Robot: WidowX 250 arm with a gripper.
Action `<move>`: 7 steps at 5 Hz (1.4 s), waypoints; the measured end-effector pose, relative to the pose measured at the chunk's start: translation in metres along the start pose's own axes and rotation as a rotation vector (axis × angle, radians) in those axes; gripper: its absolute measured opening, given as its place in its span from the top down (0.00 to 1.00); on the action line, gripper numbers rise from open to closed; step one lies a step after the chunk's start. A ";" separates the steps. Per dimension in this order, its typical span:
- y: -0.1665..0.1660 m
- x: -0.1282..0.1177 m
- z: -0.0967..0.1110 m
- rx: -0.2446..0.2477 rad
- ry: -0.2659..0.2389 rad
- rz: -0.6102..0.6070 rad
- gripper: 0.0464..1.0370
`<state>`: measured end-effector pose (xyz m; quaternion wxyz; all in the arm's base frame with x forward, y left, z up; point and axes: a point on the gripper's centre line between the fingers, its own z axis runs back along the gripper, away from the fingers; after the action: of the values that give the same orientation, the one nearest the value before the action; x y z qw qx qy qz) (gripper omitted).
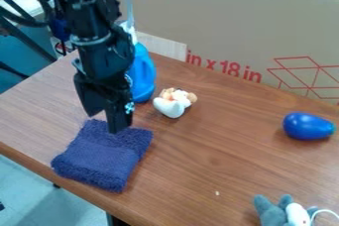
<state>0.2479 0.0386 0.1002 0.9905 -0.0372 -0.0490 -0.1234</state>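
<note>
From where I stand, looks early: gripper [104,121] is at the far edge of the towel [104,158], fingers parted, nothing held between them, can't tell if they touch the cloth. Towel lies folded on the table [212,165], no grip on it, no lift. Bottle [141,74] and small toy [173,104] sit behind, blue thing [309,126] well off to the side

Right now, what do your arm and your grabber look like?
My arm is black and chunky, with joints and a paler ring around it. Black cables loop beside it. My gripper is black too, with two thick fingers and a little pale-blue speckled marking.
</note>
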 end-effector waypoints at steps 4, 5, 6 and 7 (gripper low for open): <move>0.009 -0.011 -0.052 -0.004 0.047 0.224 0.04; 0.013 -0.013 -0.064 0.003 0.095 0.229 0.04; 0.020 -0.008 -0.069 0.011 0.122 0.243 0.04; 0.030 -0.003 -0.072 0.024 0.134 0.253 0.04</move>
<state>0.2585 0.0622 0.0261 0.9995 -0.0228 0.0208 0.0008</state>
